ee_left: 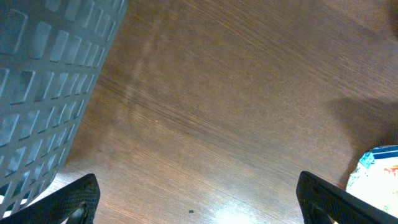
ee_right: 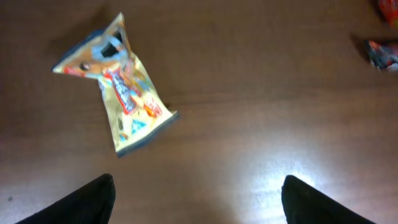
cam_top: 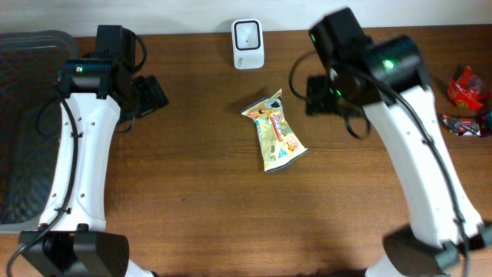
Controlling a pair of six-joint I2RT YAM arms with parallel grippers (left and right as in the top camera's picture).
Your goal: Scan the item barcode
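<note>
Right gripper (ee_right: 199, 202) - jaws spread wide, nothing between them, hovering over the bare table (ee_right: 261, 143). The snack packet (ee_right: 121, 99) lies flat ahead and to the left of the fingers in the wrist view, clear of both tips and untouched.

Left gripper (ee_left: 199, 199) is also wide open and empty, over wood just beside the grey basket (ee_left: 37, 81). Only a corner of the packet shows at the right edge of its frame.

From overhead, the packet is mid-table between the two arms, on the near side of the small white scanner (cam_top: 248, 44) and apart from it. Red wrappers (cam_top: 467, 88) sit well off to the right, not in play.

Handling, my read:
- Light, soft, crinkly film pouch - it will flex and slip, not hold its shape.
- Contents probably crushable, so a modest squeeze.
- It lies flat, so the pads have little to bite on the face. Best hold is a crimped end seam or a long side edge, pinched from above.
- Keep the fingers off the printed panel that has to face the scanner.

Barcode isn't visible on the upward face at this resolution. It may be underneath, so expect a flip or tilt before presenting it.
</note>
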